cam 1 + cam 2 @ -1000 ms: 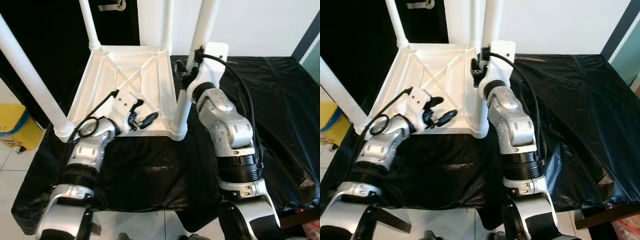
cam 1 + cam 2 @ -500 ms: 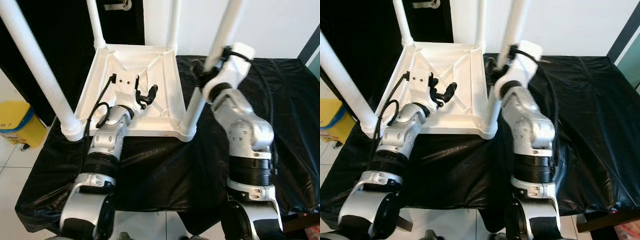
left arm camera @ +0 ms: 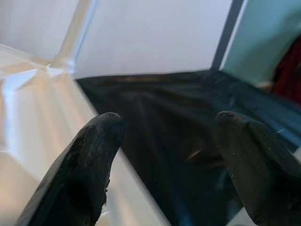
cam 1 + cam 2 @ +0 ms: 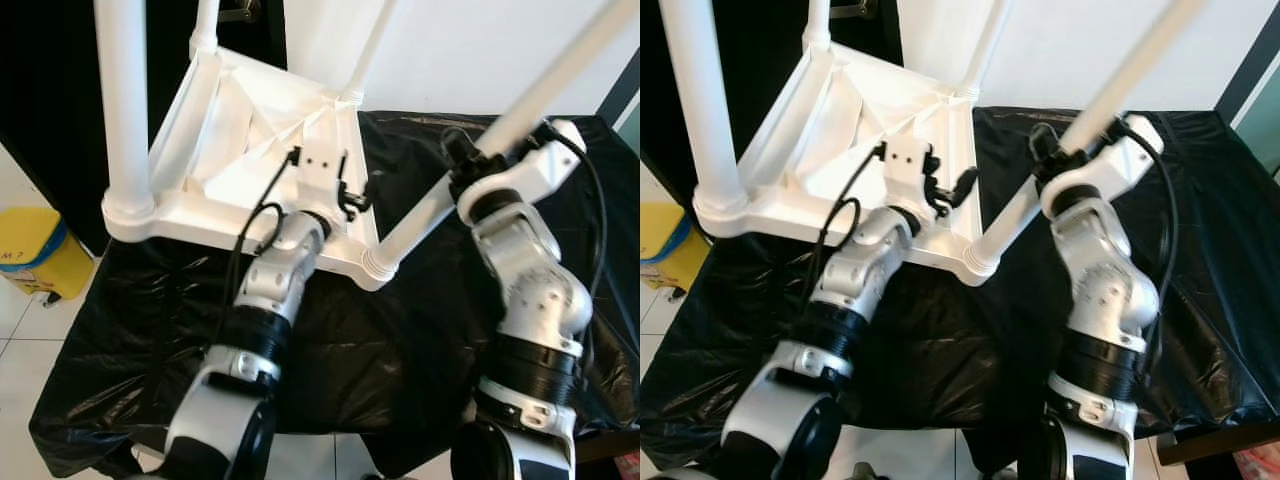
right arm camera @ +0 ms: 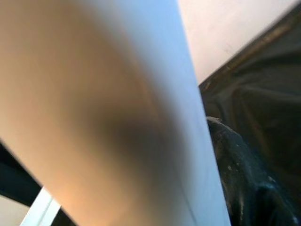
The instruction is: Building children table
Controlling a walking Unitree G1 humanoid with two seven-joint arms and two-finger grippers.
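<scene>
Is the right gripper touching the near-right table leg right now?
Touching. In the right wrist view the white leg lies pressed against a black finger; the left eye view shows the right gripper wrapped around it.

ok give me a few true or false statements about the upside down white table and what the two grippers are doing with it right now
1. The white table is upside down, its legs pointing up. True.
2. The right gripper is clamped on the near right leg. True.
3. The left gripper is shut on a table leg. False: its fingers are spread apart with nothing between them, near the table's edge.
4. The table rests on a bare wooden floor. False: it sits on a black sheet.
5. A yellow bin stands on the floor off to the robot's left. True.
</scene>
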